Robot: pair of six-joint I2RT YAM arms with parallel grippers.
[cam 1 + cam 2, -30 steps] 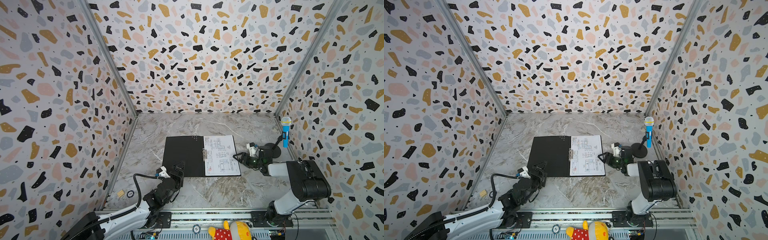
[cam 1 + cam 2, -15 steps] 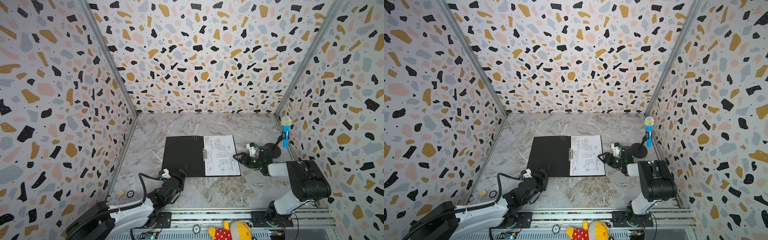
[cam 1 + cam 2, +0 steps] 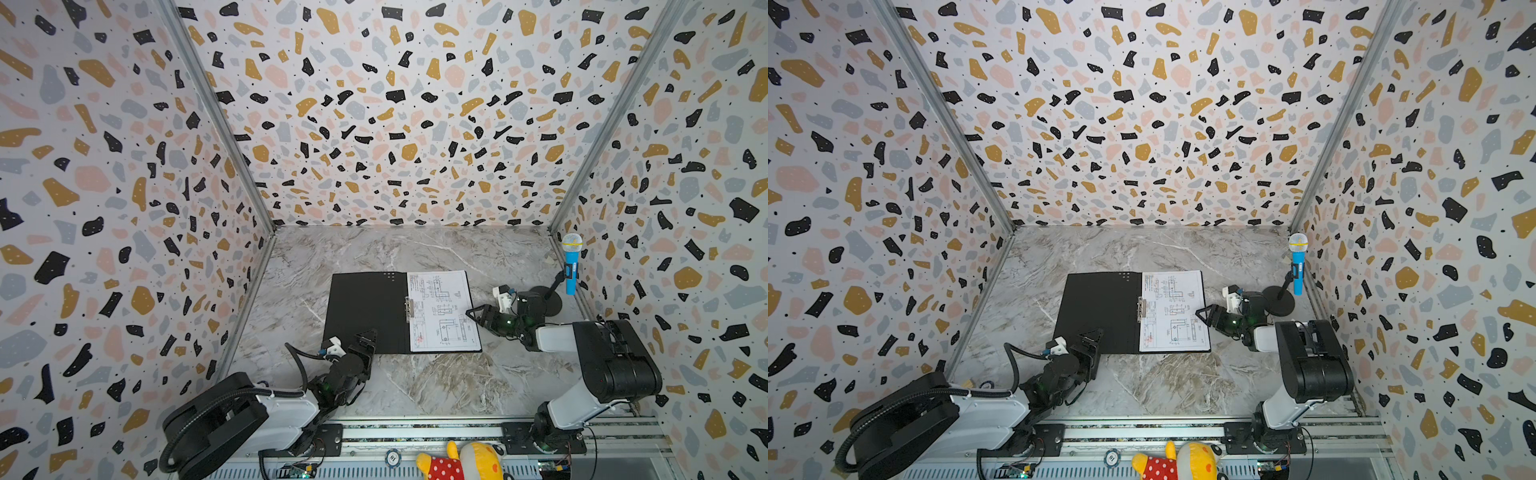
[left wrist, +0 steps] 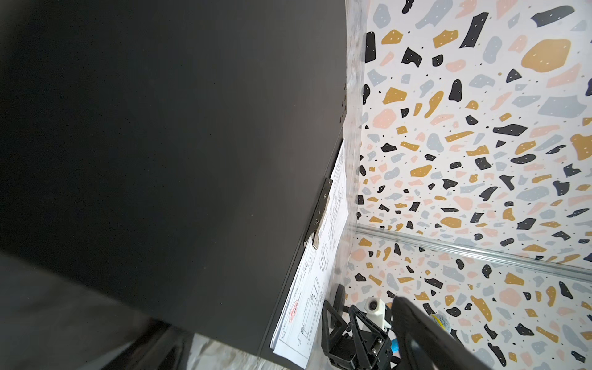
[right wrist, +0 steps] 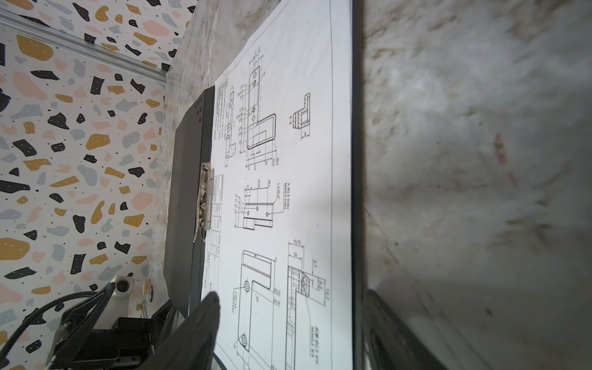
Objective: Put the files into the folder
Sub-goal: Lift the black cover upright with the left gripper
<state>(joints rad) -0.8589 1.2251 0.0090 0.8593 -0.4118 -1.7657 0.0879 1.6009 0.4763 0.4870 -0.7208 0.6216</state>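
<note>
Left jaws wide open, empty, at near-left corner of folder [image 3: 365, 311]; right jaws parted, empty, beside files [image 3: 442, 311]; careless closing could skew them.

Jaws apart on left gripper [image 3: 368, 337] and right gripper [image 3: 474, 316].

A blue toy microphone [image 3: 572, 266] stands on a black round-based stand [image 3: 549, 300] at the right edge of the marbled tabletop [image 3: 415, 386], speckled terrazzo walls [image 3: 395, 104] close in three sides, and a yellow plush toy [image 3: 461, 463] in red polka dots lies at bottom centre by the metal rail [image 3: 415, 432].
</note>
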